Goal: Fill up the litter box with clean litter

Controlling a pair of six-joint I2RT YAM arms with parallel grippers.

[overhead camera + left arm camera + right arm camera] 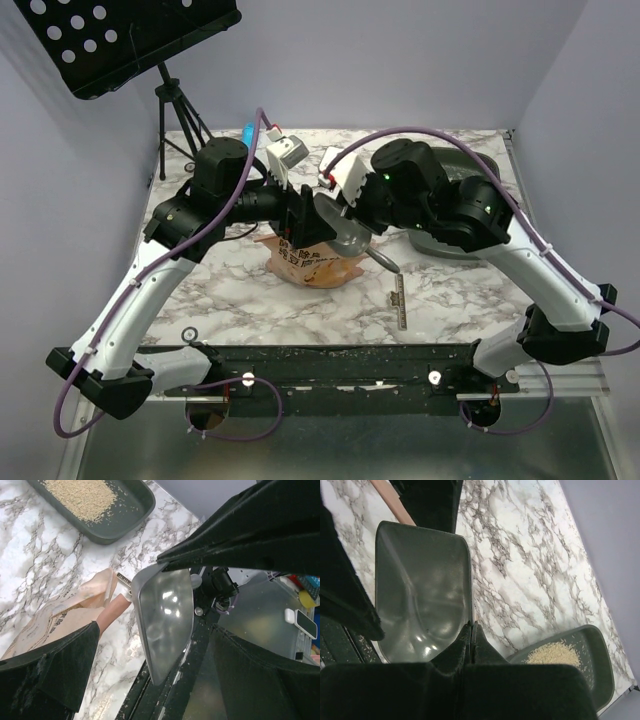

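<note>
Marbled white tabletop (450,290), enclosed by pale walls, carries one litter box (131,517), one orange bag (305,262) and one narrow dark strip (400,303) lying flat near the front rail. One black music stand (130,40) on a tripod stands at the far left corner. Two arms reach in from the near edge and meet over the middle of the table. The right gripper (471,632) has its two fingers pressed together, pinching the rear edge of the single metal scoop (420,590), which hangs above the bag with its bowl showing bare shiny metal. The left gripper (127,595) stands spread wide, one finger to each side of the scoop's bowl, holding nothing; whether either finger touches the scoop cannot be told. The bag lies crumpled on the table just below both grippers, its open mouth turned toward the tray. The litter box is a dark grey-green shallow tray on the far right part of the table, largely hidden behind the right arm in the overhead view and well apart from the bag. Inside it lies one loose pile of clean litter (80,497), pale beige grains covering part of the floor, with a few stray grains scattered beside the pile.
</note>
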